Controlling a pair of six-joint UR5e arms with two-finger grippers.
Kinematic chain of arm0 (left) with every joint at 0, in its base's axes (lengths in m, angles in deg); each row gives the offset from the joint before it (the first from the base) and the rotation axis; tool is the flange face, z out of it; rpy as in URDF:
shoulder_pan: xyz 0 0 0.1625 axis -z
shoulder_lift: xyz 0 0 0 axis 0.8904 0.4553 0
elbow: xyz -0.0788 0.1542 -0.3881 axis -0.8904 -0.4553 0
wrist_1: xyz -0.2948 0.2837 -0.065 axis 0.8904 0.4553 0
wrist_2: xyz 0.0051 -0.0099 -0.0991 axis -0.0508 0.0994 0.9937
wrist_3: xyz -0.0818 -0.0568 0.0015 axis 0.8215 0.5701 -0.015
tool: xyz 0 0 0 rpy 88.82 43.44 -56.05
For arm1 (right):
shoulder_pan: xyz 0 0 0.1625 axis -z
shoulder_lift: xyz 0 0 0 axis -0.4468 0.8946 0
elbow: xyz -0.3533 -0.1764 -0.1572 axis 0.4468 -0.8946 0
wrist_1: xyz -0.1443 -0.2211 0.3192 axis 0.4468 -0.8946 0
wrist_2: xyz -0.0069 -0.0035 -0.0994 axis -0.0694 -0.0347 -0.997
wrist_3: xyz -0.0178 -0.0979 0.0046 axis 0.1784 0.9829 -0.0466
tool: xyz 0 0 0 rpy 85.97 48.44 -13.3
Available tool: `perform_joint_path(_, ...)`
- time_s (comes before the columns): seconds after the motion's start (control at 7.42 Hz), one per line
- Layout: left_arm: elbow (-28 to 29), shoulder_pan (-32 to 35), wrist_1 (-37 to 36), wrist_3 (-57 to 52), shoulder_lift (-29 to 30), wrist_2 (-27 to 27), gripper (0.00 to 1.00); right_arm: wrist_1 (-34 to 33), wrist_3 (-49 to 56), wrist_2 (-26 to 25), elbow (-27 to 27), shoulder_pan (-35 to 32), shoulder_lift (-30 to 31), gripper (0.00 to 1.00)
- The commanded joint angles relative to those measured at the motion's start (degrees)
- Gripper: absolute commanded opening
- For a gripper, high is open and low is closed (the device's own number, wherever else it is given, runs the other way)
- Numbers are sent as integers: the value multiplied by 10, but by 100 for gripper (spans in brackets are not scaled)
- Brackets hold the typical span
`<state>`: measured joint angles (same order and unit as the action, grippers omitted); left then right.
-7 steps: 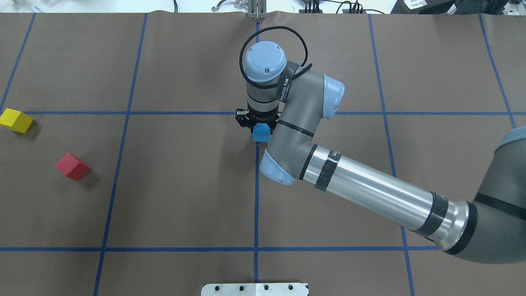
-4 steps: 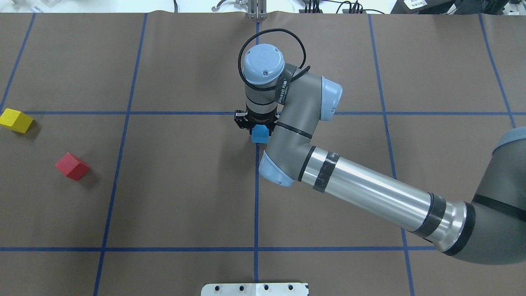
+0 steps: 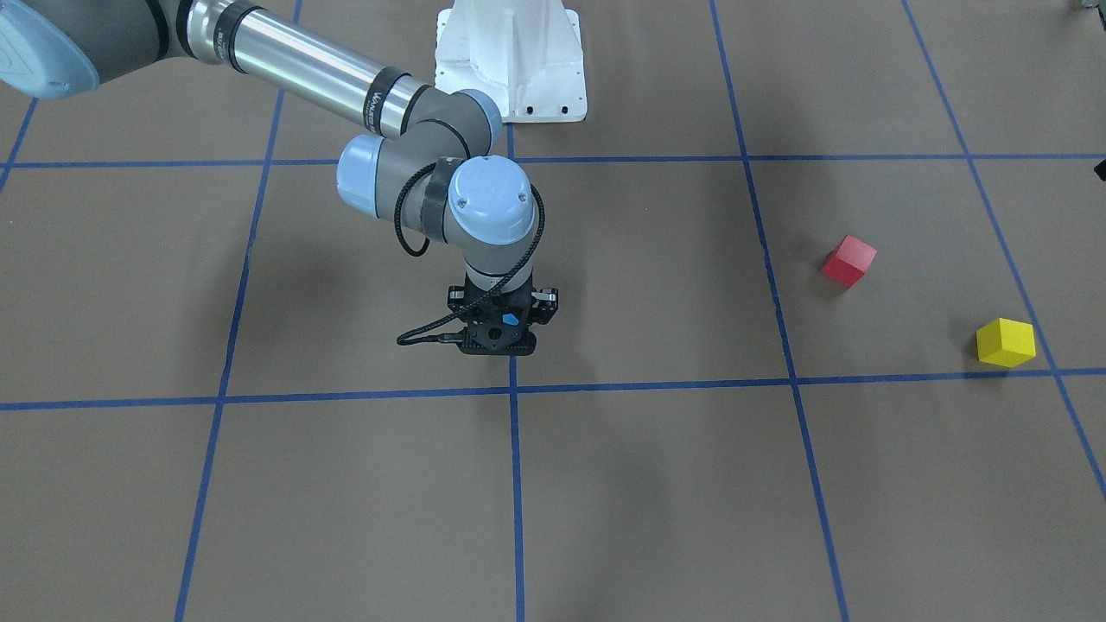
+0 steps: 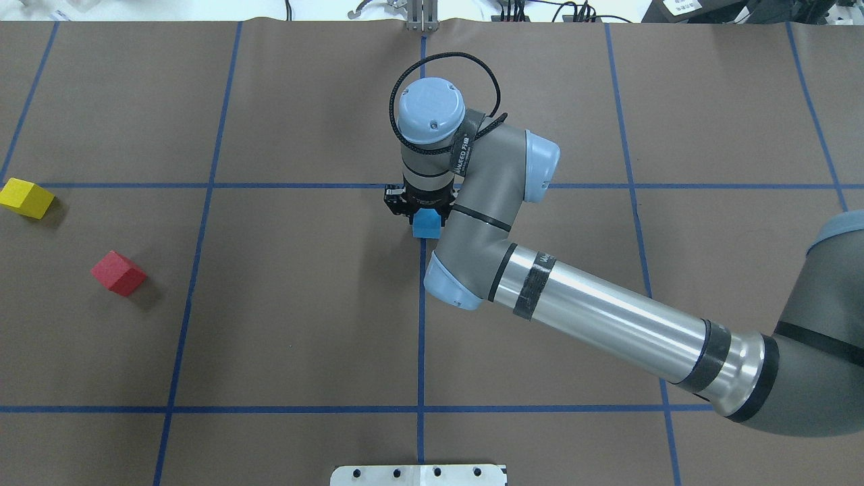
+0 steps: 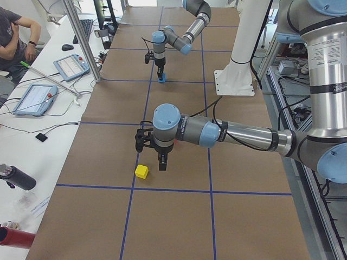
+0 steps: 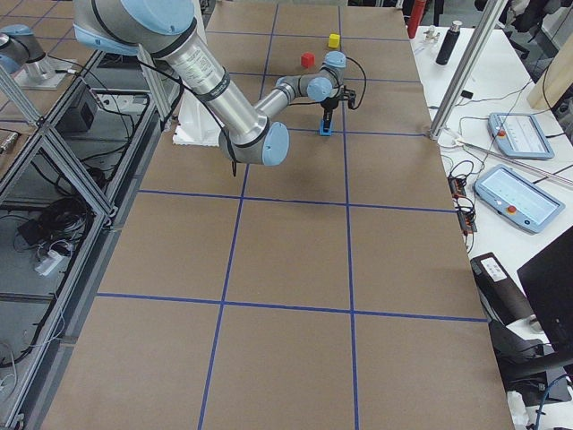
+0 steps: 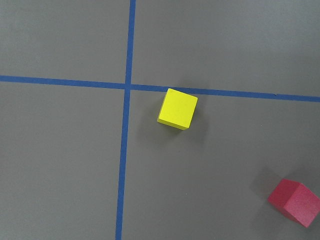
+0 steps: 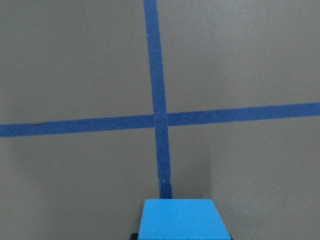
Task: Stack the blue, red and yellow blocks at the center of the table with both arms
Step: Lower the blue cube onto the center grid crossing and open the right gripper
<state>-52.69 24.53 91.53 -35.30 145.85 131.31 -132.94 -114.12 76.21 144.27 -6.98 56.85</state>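
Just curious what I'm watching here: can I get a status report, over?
Right gripper shut on blue block, at centre. Left gripper near yellow block, empty, open or shut unclear. Red block loose, nothing in the way.

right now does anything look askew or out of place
Nothing damaged or spilled. The red block and yellow block sit skewed to the tape grid on the robot's left; the blue block is in the right gripper.
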Motion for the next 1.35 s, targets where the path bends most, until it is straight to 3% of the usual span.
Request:
perform_joint_path(0.0, 0, 0, 0, 0, 0, 0, 100, 0, 1, 0, -1, 0, 0, 0)
perform_joint_path(1.21, -4, 0, -1, 0, -1, 1, 100, 0, 4, -3, -15, 6, -10, 3)
